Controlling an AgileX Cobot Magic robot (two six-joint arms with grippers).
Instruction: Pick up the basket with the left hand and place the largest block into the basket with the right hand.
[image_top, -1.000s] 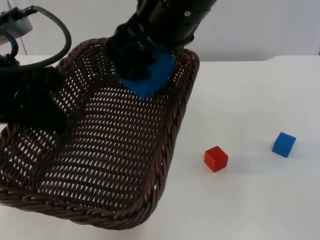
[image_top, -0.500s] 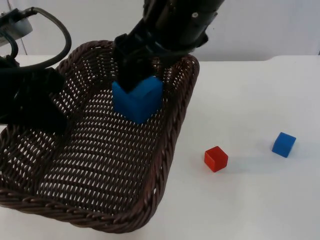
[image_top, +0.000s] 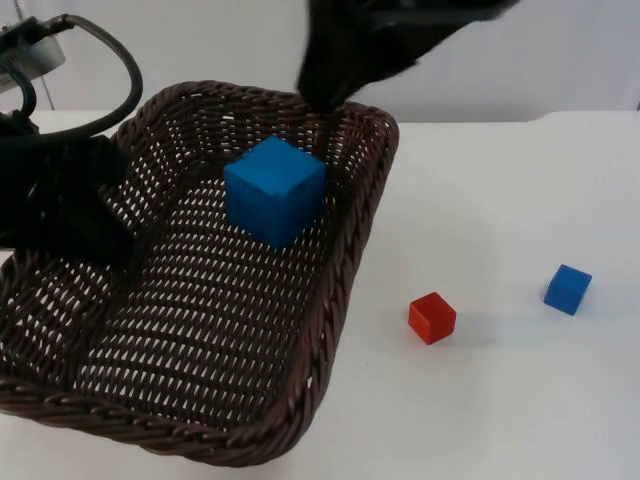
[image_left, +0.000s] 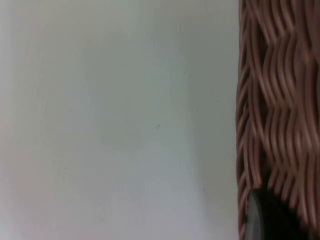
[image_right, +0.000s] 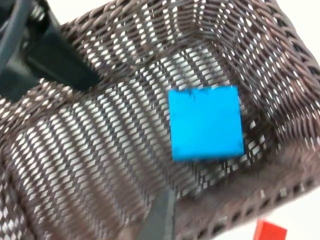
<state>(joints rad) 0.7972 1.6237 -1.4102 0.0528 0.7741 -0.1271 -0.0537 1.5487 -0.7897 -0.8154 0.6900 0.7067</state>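
the large blue block (image_top: 275, 190) now sits free on the woven floor of the basket (image_top: 340, 300), toward its far end, with nothing touching it; half a second ago the right gripper (image_top: 335, 85) was still clamped over it, and a second ago it was carrying the block in over the far rim. that gripper has since let go and lifted clear, and it now hangs above the basket's far rim as a dark blur, so whether its fingers are spread or pressed together cannot be told, though the block standing alone suggests they parted. the right wrist view looks straight down on the block (image_right: 205, 122) resting inside the basket (image_right: 90, 150), well apart from that gripper. the left gripper (image_top: 75, 215) is at the basket's left wall and appears to be pinching it, the wicker (image_left: 272, 110) pressed against its fingertip (image_left: 262, 220) in the left wrist view. the small red block (image_top: 432, 317) and small blue block (image_top: 568, 289) lie on the white table (image_top: 520, 400) to the right, untouched. judged from this, the placing is done and the task looks essentially complete, bar the right arm's retreat.
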